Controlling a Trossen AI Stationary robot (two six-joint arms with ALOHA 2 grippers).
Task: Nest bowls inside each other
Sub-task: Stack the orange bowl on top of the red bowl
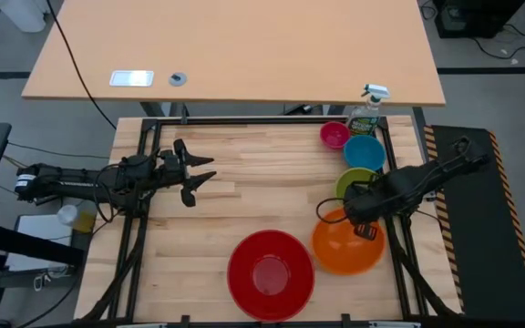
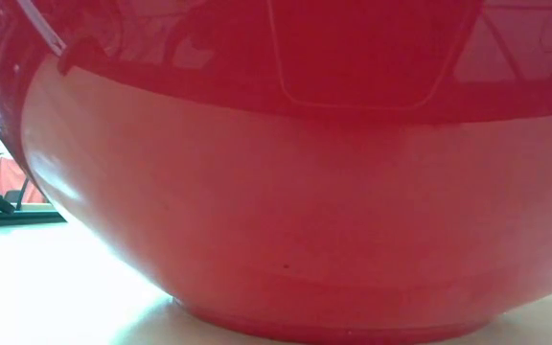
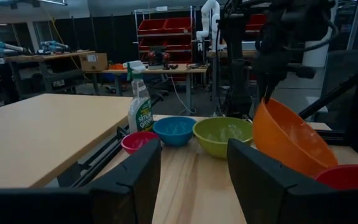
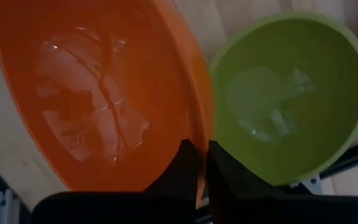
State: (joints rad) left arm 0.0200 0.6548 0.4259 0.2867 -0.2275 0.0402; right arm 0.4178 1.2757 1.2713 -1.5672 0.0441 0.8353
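Note:
Five bowls stand along the table's right and near sides. The pink bowl, blue bowl and lime green bowl sit in a row on their bases. The red bowl stands near the front edge and fills the low view. The orange bowl is tilted, with my right gripper shut on it. My left gripper hovers open and level over the table's left half, holding nothing. My right gripper pinches the orange bowl's rim on the side next to the lime green bowl, one finger inside the bowl and the other outside. The fingers point down from above. The bowl hangs tilted below them, its held rim uppermost; its low side is hidden.
A green spray bottle with a white trigger stands at the table's far right corner beside the pink bowl. A larger light desk lies beyond the far edge. Bare wood stretches across the table's middle.

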